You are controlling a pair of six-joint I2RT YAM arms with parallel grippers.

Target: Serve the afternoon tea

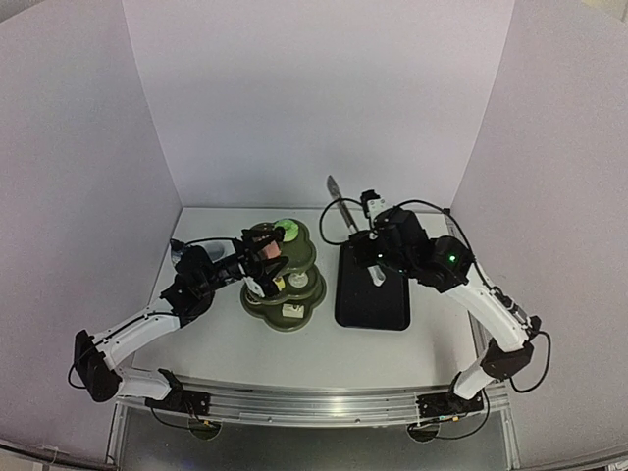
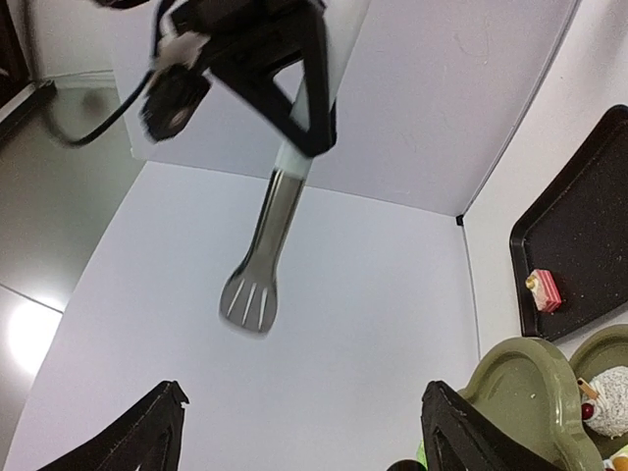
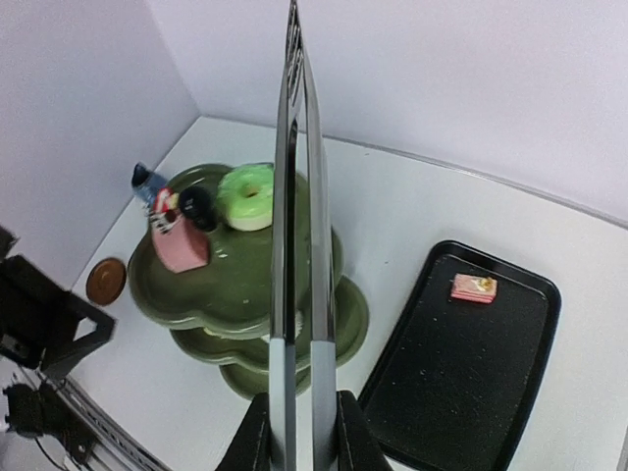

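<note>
White table (image 1: 392,348), pink cake (image 3: 181,250) on stand (image 3: 235,285), outside left jaws

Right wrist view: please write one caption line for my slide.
Right gripper holds metal tongs; beyond, green stand topped with doughnut and pink cake, one slice on the tray.

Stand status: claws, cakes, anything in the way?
Left claw open, empty, at stand top tier. Right claw shut on tongs. One pink cake on tray. Nothing seen blocking.

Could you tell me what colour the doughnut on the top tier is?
The doughnut is light green; right wrist view.
</note>
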